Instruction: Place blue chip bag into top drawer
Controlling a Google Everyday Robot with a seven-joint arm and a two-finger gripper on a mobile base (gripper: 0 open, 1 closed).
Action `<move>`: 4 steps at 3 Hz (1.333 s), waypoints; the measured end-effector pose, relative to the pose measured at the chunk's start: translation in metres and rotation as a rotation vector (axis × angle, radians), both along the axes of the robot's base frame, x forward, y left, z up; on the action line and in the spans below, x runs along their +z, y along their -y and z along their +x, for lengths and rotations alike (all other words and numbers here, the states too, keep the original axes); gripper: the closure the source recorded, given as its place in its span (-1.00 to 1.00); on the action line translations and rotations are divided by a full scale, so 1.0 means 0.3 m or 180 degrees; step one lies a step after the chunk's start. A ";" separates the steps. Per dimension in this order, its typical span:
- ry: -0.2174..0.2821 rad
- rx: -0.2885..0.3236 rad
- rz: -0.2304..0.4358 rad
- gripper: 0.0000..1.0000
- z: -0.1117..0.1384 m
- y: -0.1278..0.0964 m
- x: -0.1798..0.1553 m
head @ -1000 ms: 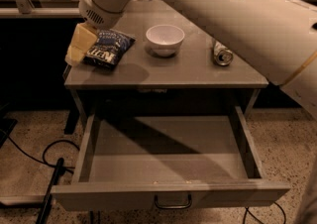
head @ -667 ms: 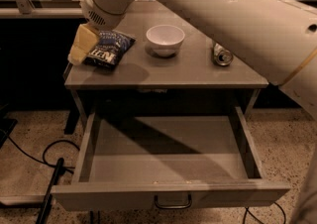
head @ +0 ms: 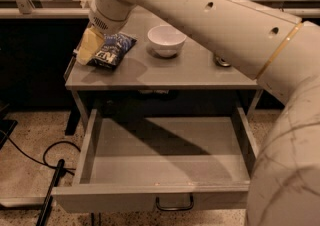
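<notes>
My pincer [head: 90, 46] sits low over the counter [head: 165, 74], at its left edge. I cannot tell whether it is released or clenched. The blue chip bag [head: 115, 50] lies flat on the counter just to the pincer's right, its left edge under the pincer. The white bowl [head: 166, 40] stands further right, apart from the bag. The top drawer [head: 125, 201] is pulled open, below the pincer and nearer the camera.
</notes>
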State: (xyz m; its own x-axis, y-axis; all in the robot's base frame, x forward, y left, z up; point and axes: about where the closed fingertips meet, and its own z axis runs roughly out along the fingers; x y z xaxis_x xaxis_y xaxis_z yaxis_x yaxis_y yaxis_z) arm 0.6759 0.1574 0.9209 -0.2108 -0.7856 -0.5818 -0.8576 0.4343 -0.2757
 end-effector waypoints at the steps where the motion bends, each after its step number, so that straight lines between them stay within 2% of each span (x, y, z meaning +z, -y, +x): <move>1: 0.0005 0.0010 -0.0010 -1.00 0.002 -0.009 -0.009; 2: -0.0003 0.0004 -0.0020 -1.00 0.030 -0.056 -0.054; 4: -0.0031 -0.0041 -0.0110 -1.00 0.097 -0.077 -0.142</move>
State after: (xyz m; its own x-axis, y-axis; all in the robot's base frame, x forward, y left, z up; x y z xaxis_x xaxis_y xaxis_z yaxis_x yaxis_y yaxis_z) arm 0.7050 0.1803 0.8784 -0.2266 -0.8024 -0.5521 -0.8546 0.4357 -0.2824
